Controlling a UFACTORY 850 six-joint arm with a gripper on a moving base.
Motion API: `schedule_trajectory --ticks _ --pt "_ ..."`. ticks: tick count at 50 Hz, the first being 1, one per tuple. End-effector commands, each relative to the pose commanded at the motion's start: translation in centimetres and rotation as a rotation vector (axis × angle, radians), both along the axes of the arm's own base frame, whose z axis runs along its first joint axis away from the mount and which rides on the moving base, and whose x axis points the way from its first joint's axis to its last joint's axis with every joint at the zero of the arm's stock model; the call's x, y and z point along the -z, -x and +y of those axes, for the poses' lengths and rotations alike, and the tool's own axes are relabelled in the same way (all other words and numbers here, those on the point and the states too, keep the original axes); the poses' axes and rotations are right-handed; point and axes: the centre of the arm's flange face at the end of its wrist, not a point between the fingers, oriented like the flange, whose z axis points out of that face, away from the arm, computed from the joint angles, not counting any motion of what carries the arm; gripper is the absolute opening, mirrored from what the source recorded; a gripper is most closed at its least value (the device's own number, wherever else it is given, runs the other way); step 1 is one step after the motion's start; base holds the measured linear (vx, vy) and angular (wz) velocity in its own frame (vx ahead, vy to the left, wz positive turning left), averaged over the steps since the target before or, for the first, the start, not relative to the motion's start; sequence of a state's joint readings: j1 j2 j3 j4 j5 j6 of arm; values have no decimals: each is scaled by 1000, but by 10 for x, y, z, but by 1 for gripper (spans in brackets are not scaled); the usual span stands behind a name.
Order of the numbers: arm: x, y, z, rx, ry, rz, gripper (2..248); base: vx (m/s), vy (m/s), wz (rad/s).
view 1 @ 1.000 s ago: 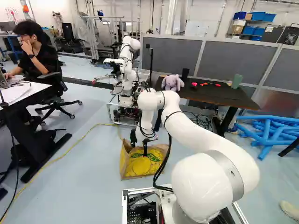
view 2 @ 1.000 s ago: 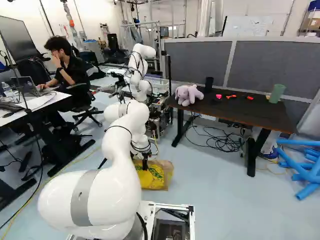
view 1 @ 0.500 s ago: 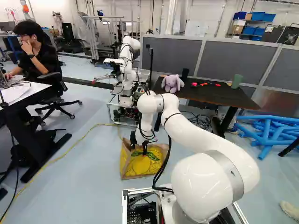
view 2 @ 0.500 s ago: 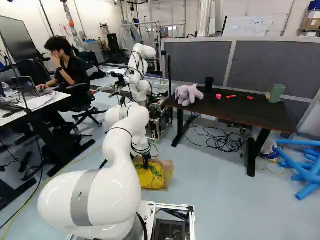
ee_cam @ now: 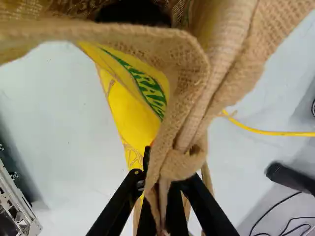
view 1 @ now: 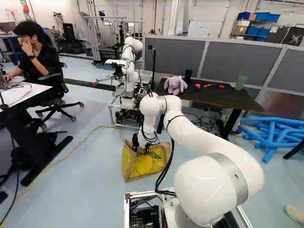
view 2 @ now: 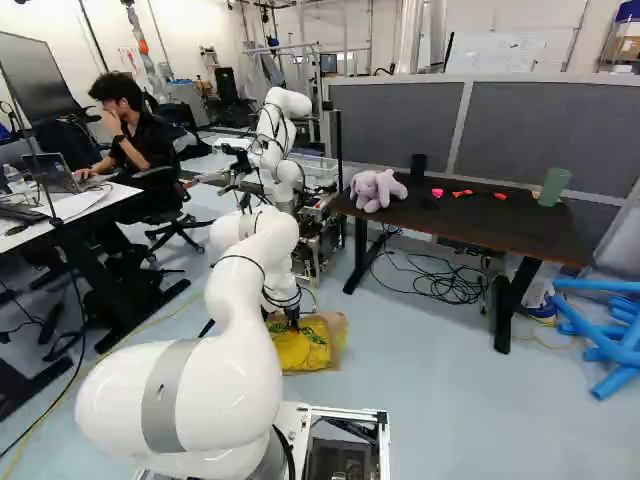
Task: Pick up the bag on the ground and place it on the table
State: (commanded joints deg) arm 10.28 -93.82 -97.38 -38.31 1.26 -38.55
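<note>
Black two-finger gripper (ee_cam: 165,183) has the yellow-and-tan burlap bag (ee_cam: 135,110) pinched, so grab's done imo; hauling it ahead-right onto the brown rectangular table (view 2: 455,217) remains.

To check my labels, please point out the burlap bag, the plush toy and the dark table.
Burlap bag (ee_cam: 130,114): wrist view, its yellow side.
Plush toy (view 1: 175,86): left base view, its body.
Dark table (view 2: 450,222): right base view, bare part of its top.

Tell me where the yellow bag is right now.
The yellow bag is just left of the middle in the left base view, low by the floor and below the arm's wrist, its rim pinched in the tool.
</note>
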Motion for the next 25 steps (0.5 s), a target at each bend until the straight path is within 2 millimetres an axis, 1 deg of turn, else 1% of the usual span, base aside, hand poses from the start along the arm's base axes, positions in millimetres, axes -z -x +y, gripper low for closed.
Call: schedule_trajectory --ticks 10,25 --pt "-2 0 0 0 0 0 22 0 0 0" --pt "-21 2 0 -1 1 6 22 0 0 0"
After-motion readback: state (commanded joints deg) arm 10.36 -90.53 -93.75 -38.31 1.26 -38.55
